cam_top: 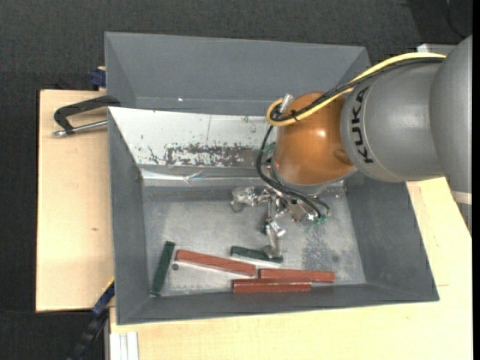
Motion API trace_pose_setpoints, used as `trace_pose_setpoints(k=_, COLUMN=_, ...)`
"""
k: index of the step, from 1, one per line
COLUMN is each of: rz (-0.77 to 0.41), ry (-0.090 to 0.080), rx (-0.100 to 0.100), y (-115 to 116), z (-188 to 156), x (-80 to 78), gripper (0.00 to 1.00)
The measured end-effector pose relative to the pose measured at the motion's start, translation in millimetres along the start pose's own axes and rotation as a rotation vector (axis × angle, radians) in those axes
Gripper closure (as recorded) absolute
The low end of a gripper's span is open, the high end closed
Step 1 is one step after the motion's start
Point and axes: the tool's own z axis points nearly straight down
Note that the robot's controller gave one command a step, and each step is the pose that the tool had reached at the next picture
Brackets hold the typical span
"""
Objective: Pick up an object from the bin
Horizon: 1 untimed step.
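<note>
The grey metal bin (127, 223) takes the arm (405, 126) in over its right edge. The gripper (274, 229) hangs above mid-floor; I cannot tell whether it is open, closed or gripping anything. Red-brown bars (214, 262) lie along the front wall and a dark green bar (161, 267) lies near the front-left corner. A small dark green strip (255, 254) lies just frontward of the gripper.
</note>
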Motion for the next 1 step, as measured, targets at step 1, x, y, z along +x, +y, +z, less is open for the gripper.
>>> trace_pose_setpoints(k=1, rz=0.000, ry=0.000, rx=0.000, y=0.0, z=0.1, x=0.1, gripper=0.00)
